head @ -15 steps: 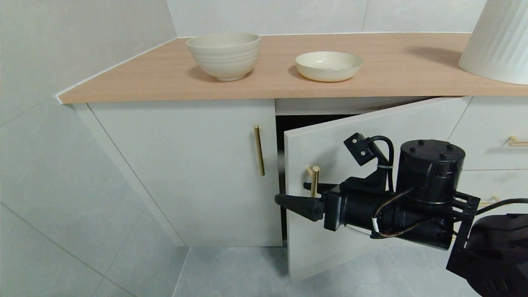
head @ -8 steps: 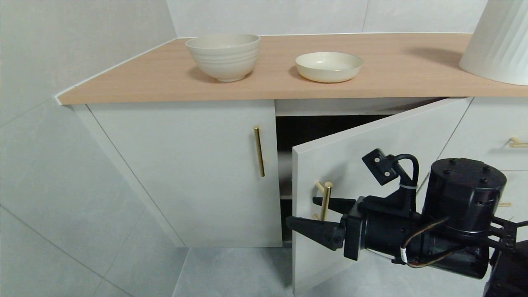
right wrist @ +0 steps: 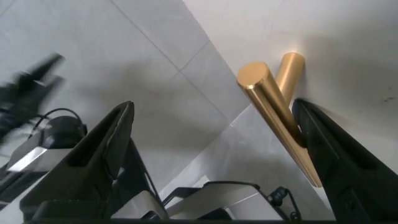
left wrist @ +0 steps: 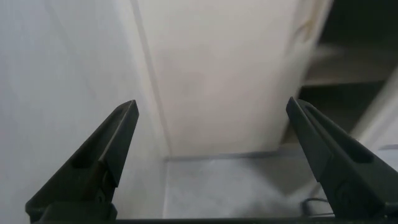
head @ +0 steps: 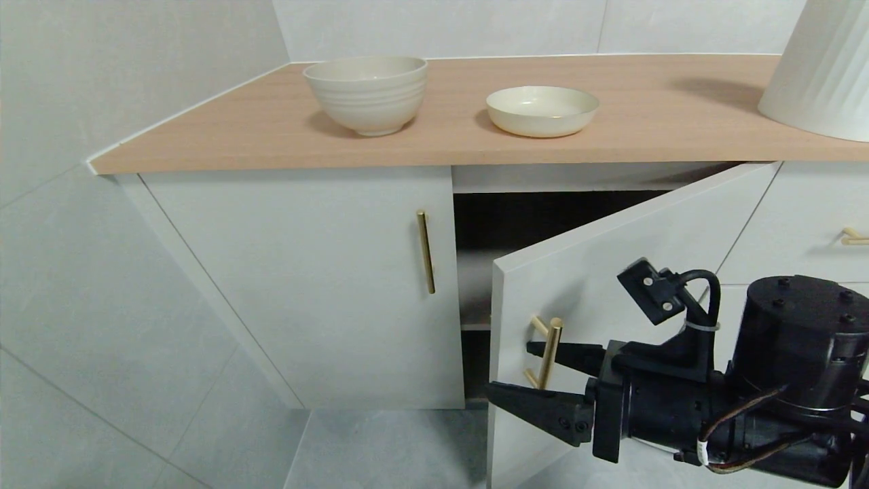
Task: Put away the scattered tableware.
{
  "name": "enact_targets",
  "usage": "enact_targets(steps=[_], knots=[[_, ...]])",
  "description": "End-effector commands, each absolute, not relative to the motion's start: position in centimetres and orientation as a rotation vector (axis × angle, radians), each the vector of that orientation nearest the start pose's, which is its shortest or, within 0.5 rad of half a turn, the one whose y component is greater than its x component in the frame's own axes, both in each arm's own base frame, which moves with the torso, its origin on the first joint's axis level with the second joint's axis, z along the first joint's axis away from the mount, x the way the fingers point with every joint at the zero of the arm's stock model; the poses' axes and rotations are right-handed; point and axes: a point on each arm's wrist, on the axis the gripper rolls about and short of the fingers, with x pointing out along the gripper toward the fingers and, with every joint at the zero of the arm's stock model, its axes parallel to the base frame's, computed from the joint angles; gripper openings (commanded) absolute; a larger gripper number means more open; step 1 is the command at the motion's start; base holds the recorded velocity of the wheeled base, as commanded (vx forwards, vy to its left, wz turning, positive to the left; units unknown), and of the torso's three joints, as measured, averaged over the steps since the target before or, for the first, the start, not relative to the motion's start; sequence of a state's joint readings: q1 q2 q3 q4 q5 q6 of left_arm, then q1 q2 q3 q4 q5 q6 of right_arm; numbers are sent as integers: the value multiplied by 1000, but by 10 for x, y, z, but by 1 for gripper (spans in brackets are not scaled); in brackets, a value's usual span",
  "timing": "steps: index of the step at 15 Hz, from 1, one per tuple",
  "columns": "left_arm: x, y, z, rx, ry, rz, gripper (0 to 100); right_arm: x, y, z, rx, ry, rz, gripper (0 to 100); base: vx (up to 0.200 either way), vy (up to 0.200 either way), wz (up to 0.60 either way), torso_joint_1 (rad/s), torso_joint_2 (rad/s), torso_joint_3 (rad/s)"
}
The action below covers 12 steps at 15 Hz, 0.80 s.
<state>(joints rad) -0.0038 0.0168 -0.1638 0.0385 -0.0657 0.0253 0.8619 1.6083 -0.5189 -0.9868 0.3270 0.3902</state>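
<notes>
Swinging the door (head: 611, 272) wider than a second ago — holding the right tool (head: 510, 370) open, straddling the handle (head: 550, 353), not clamping. Leaving bowl (head: 366, 92) and dish (head: 542, 109) on the worktop (head: 237, 136). Risking slipping off the handle mid-pull — hooking only, no grip.

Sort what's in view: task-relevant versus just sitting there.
Job: deep bowl and shallow dish, both on the countertop; half-open cabinet door; its brass handle; right hand, open around that handle.
Bystanders: white ribbed container; closed left door; drawer handle; left hand, open.
</notes>
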Motion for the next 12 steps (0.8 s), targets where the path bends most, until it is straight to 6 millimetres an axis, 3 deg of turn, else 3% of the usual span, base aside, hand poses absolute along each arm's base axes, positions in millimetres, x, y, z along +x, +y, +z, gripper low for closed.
enact_targets(steps=[1, 2, 4, 7, 8, 12], knots=[[-44, -2, 169, 27, -71, -159, 100, 143, 211, 177, 312, 314, 1246, 100, 0, 0, 0, 0, 0, 0], [-35, -2, 191, 12, -6, -195, 100, 143, 210, 178, 313, 311, 1247, 100, 0, 0, 0, 0, 0, 0], [3, -4, 215, -36, 133, -197, 100, 142, 210, 179, 315, 304, 1247, 100, 0, 0, 0, 0, 0, 0], [65, -9, 237, -52, 218, -298, 100, 142, 210, 179, 315, 309, 1251, 100, 0, 0, 0, 0, 0, 0], [81, -12, 239, -56, 246, -357, 0, 142, 210, 179, 315, 311, 1252, 100, 0, 0, 0, 0, 0, 0], [144, -43, 226, -75, 377, -547, 0, 139, 214, 171, 304, 345, 1263, 100, 0, 0, 0, 0, 0, 0]])
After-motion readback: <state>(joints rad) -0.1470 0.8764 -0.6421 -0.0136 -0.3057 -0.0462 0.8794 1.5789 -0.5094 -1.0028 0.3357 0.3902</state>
